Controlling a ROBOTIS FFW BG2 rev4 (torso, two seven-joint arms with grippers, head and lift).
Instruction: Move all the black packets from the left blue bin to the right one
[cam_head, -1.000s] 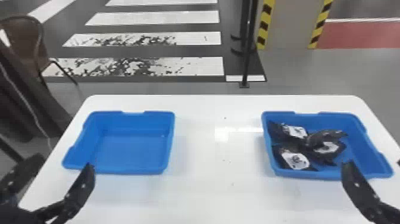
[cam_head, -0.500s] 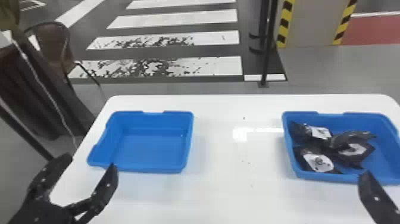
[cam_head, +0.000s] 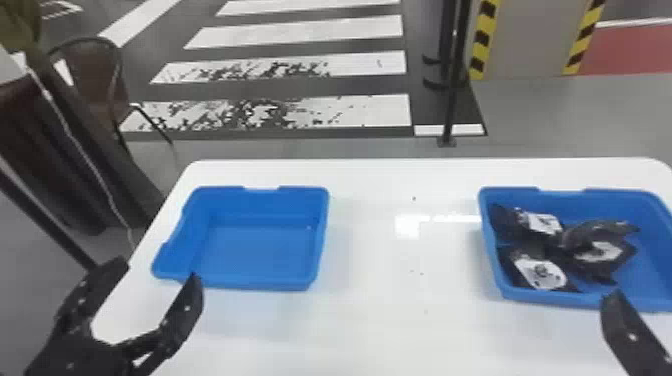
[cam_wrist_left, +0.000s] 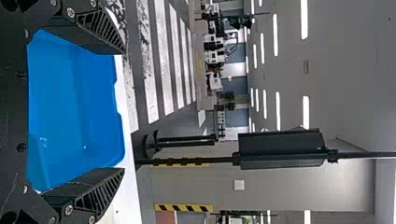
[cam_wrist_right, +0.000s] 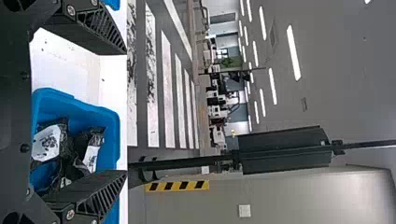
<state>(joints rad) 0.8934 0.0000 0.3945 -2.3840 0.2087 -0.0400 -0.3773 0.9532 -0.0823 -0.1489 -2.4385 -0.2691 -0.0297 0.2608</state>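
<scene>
"While my left end effector (cam_head: 159, 270) hangs at the near side of the left bin (cam_head: 250, 286), its two fingers stand wide apart. Over the link, its wrist camera shows me that bin's bare blue floor beyond them."

"Copy. What do you get on the right end effector (cam_head: 632, 335)?"

"From the head camera I see one finger, near the front rim of the right bin (cam_head: 550, 297). Its wrist camera gives me both, well apart, so I call it open too."

"And the black packets (cam_head: 510, 220)?"

"They lie bunched in the right bin, toward its left side, touching and partly overlapping. I make out three white labels (cam_head: 545, 272) on them; how many packets are in the heap, I can't tell for certain."

"Both bins are on the white counter (cam_head: 380, 310), I take it?"

"Yes, well apart, with a glare patch (cam_head: 411, 226) between them. Past the far edge I have a black pole (cam_head: 452, 100) standing on the floor"
</scene>
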